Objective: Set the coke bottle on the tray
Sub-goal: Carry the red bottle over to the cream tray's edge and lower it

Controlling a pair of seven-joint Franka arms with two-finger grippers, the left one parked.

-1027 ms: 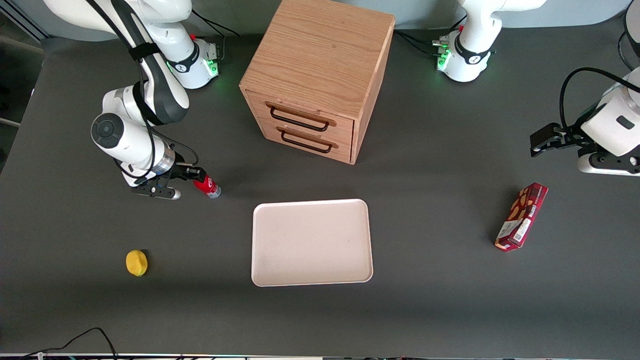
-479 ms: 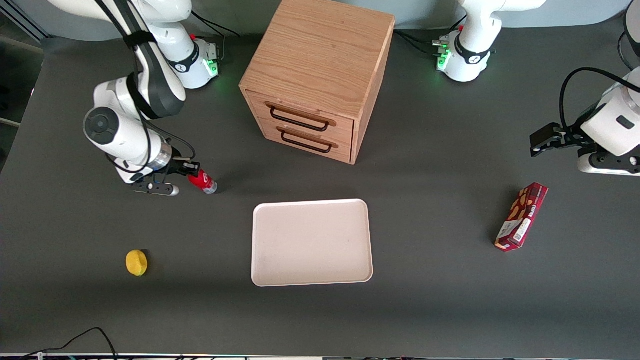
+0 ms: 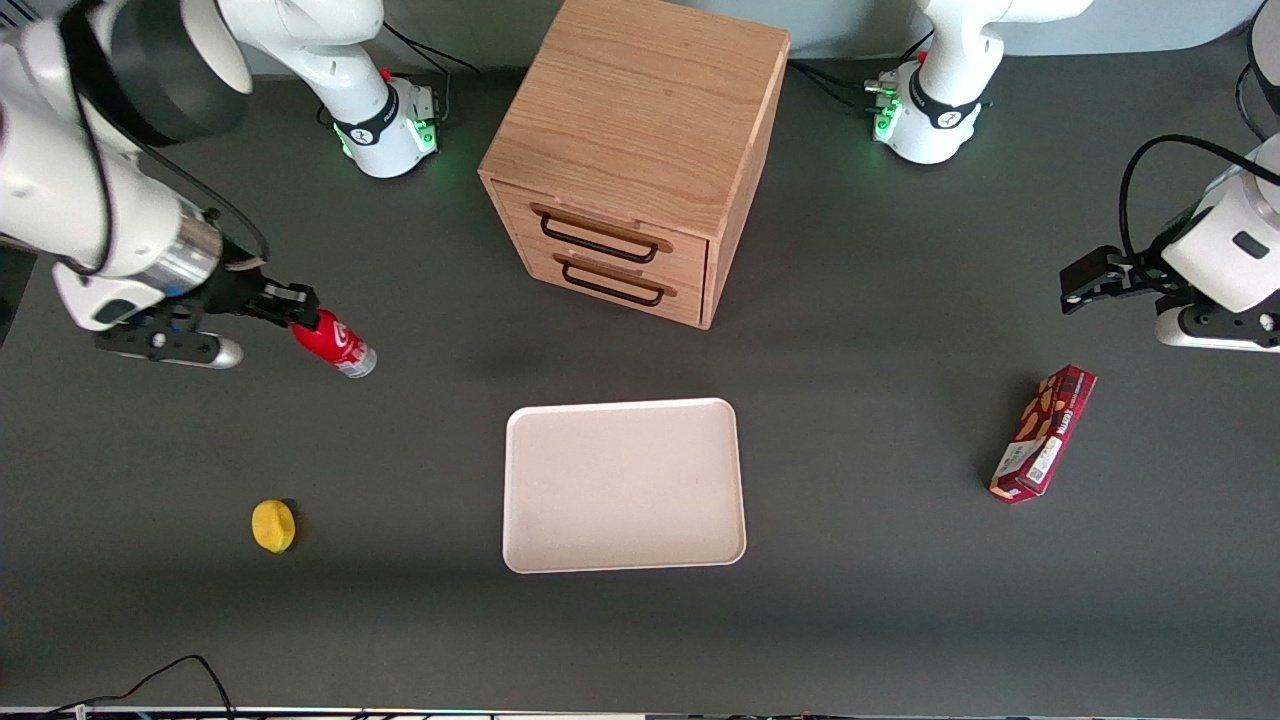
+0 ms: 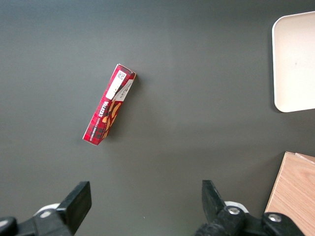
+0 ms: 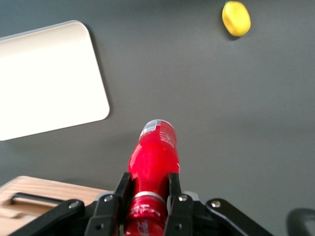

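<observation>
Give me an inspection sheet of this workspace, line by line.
Surface: dark grey table, matte.
Job's things: small red coke bottle held tilted near its cap; pale pinkish-white rectangular tray bare, apart from the bottle.
Clutter: wooden two-drawer cabinet, drawers closed; round yellow fruit; red-brown snack box toward the parked arm's end.
Grippers: right gripper, jaws shut on the bottle, toward the working arm's end.
Cables: black cable at the table's near edge.
Surroundings: nothing seen.
</observation>
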